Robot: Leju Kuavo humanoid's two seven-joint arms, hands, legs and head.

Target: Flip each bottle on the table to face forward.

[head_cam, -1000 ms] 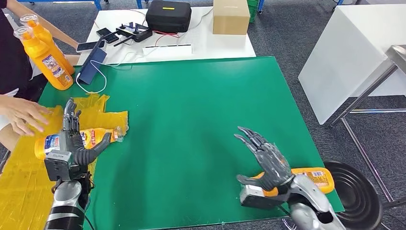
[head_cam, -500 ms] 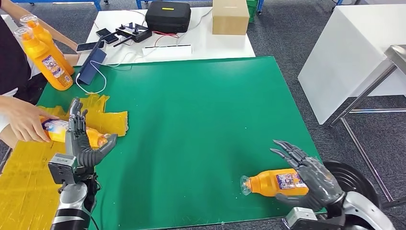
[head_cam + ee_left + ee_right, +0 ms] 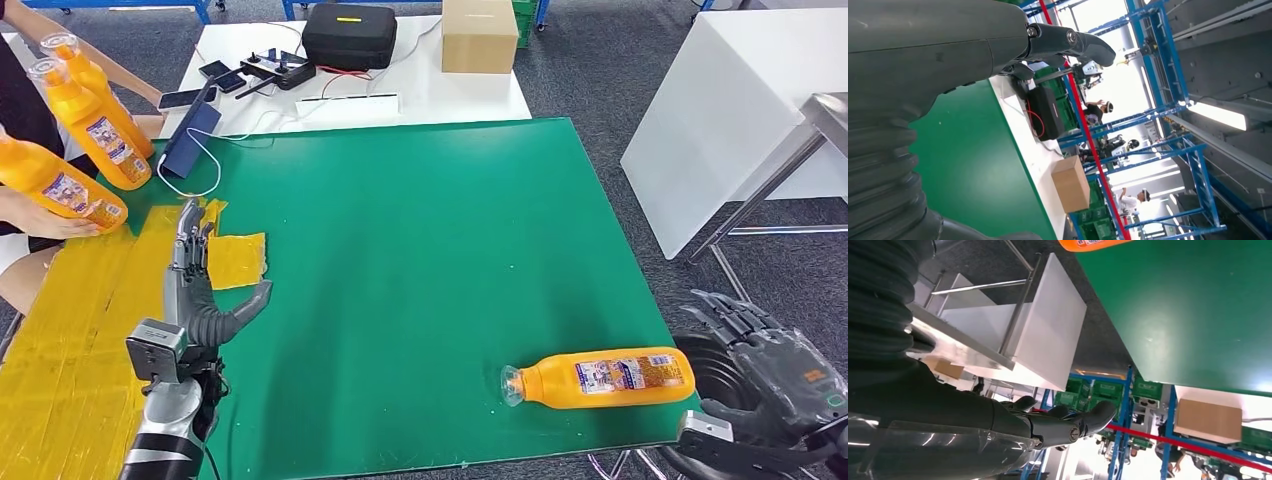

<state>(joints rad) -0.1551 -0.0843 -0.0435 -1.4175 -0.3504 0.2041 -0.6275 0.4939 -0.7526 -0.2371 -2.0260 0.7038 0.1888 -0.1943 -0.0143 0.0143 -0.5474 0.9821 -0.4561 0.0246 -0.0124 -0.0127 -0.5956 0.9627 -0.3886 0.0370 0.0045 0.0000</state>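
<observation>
An orange bottle point(image 3: 600, 377) lies on its side near the front right edge of the green mat point(image 3: 400, 230), label up and open neck pointing left; a strip of it shows in the right wrist view point(image 3: 1088, 244). My right hand point(image 3: 775, 365) hangs off the table's right side with fingers spread, holding nothing, also seen close up point(image 3: 998, 425). My left hand point(image 3: 195, 290) stands upright and empty at the edge of the yellow sheet point(image 3: 60, 330); its fingers are apart point(image 3: 973, 45). A person at the left holds another orange bottle point(image 3: 55, 185) in the air. Two more orange bottles point(image 3: 100, 125) stand at the back left.
Behind the mat a white table carries a black case point(image 3: 350, 33), a cardboard box point(image 3: 481, 35), phones and cables. A white table point(image 3: 720, 110) and a black round stool point(image 3: 735, 400) stand to the right of the mat.
My right hand drew away to the right, off the table. The person lifted the left bottle off the yellow sheet. My left hand moved slightly right.
</observation>
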